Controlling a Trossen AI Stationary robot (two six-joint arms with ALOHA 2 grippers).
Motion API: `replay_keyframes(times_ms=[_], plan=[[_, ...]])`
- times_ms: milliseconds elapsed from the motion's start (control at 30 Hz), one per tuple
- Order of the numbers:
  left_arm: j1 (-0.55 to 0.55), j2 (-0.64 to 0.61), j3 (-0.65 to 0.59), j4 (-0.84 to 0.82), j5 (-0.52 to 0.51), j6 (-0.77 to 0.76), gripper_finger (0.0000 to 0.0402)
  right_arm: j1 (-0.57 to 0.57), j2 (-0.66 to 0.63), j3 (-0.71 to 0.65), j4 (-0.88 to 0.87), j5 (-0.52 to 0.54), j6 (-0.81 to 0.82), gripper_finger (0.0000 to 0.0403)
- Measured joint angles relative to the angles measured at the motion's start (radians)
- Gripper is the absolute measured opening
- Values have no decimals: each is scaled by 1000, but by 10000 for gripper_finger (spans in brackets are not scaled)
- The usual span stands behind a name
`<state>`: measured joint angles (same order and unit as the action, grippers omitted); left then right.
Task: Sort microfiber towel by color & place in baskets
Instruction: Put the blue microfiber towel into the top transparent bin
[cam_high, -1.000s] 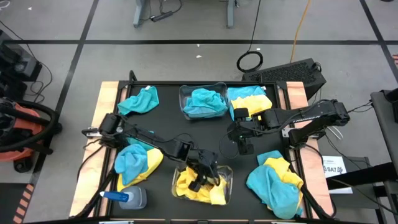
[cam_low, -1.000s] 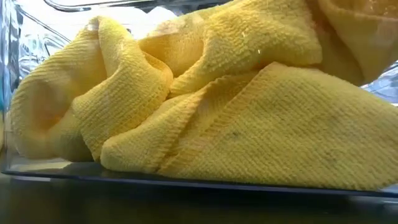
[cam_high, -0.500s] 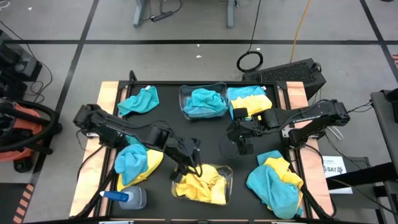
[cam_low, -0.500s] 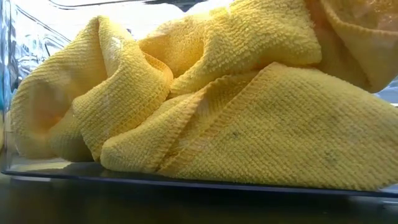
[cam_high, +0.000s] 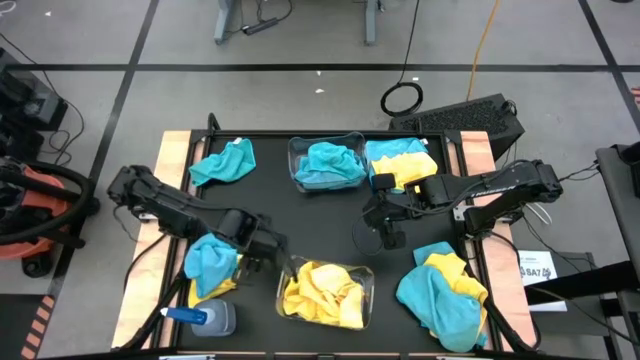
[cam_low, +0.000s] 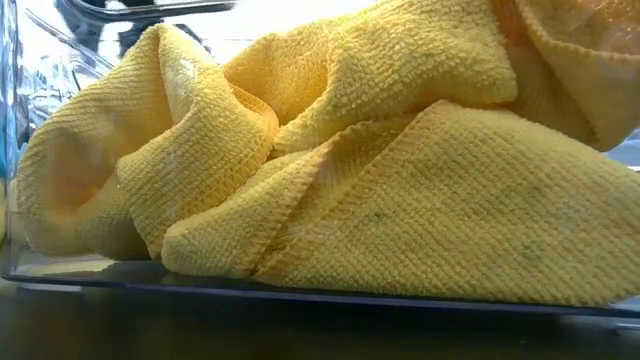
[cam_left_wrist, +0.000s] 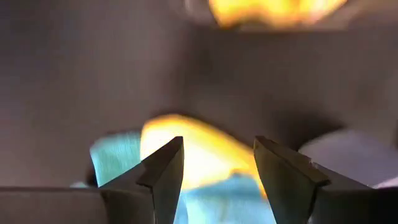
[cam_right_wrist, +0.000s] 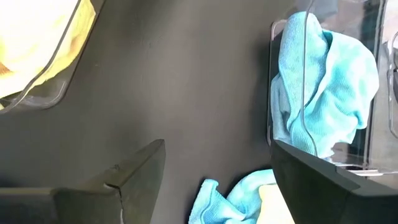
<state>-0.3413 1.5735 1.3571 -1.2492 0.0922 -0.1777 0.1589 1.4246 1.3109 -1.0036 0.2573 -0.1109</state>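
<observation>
Yellow towels fill the near basket, just beside the left claw; it is spread, empty, over a blue-yellow pile. Step: next pick. It calls for clamping 1 cloth. Right claw waits agape mid-table; blue basket beyond.

white label partly legible: "SA"

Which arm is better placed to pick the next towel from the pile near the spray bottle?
Probably the left. Its open, empty pincer hangs right beside the blue and yellow pile, which shows at the bottom of its wrist view. The right pincer, also open, waits over mid-table, beyond the yellow basket.
</observation>
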Motion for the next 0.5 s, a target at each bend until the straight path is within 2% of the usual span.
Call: replay_keyframes(times_ms=[300,500], plan=[[-63,-7,-103,-130,31,-143,200,0,0,0,7,0,-6,281],[-116,-78,-171,-117,65,-276,200,0,0,0,-5,0,-6,281]])
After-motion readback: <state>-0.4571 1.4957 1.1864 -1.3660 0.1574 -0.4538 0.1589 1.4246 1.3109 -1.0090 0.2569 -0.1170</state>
